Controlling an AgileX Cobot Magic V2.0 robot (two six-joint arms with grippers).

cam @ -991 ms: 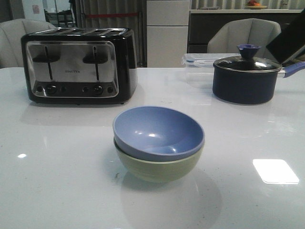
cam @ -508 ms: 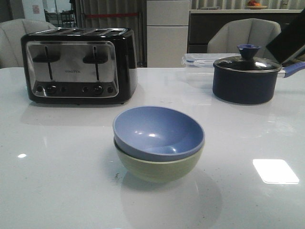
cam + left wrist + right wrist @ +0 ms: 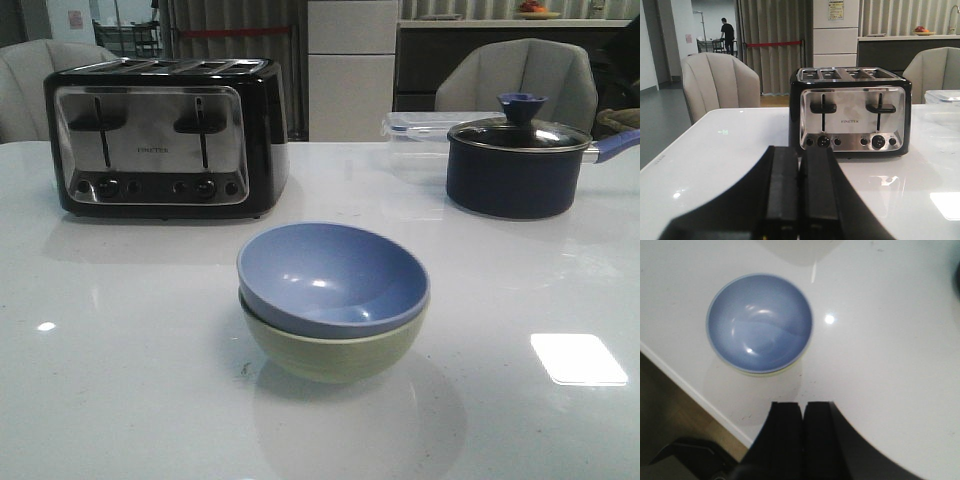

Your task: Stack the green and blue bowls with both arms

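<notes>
Right arm, at the far right edge of the front view half a second ago, is gone from it. Blue bowl [image 3: 333,272] nested in green bowl [image 3: 335,350], mid-tabletop [image 3: 130,380]. My right end effector [image 3: 802,412] and left end effector [image 3: 799,165] both closed, empty. Stack looks complete.

1. Blue bowl [image 3: 333,275]: smooth, soft satin sheen inside.
2. Green bowl [image 3: 335,352]: matt, faintly ribbed outside.
3. Table [image 3: 120,380]: glossy white, mirror-like with light glare.
4. Toaster [image 3: 165,135], at 11 o'clock from the bowls: brushed steel face, glossy black shell.
5. Pot [image 3: 515,165], at 2 o'clock: dark matt body, glass lid [image 3: 520,128].
6. Box [image 3: 420,135]: clear plastic.
</notes>
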